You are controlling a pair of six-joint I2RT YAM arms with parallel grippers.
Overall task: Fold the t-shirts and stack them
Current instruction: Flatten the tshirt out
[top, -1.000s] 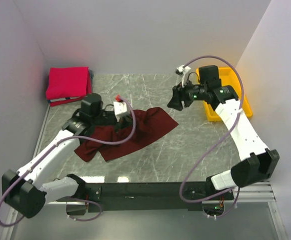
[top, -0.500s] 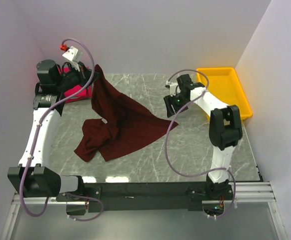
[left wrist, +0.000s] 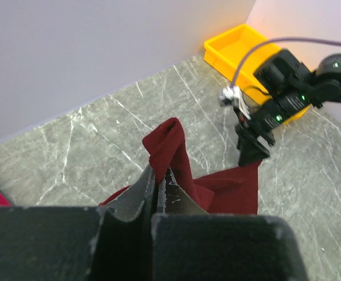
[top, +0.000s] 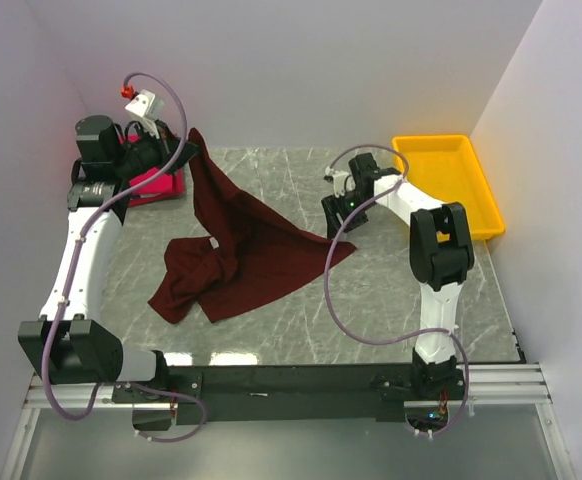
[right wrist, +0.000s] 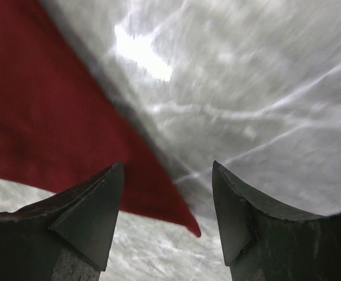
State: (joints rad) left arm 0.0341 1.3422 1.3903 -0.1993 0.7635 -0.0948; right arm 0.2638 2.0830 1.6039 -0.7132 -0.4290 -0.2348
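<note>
Probably a lab: plain white walls [top: 271, 70] box a marble-patterned table [top: 271, 330].

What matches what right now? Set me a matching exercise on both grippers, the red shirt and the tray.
1 left gripper
2 right gripper
3 pinkish-red t-shirt
4 yellow tray

A far right corner of the table
B open, over a corner of the maroon t-shirt
C far left corner of the table
D shut on the maroon t-shirt, raised

Pairs: 1-D, 2-B, 3-C, 4-A
</note>
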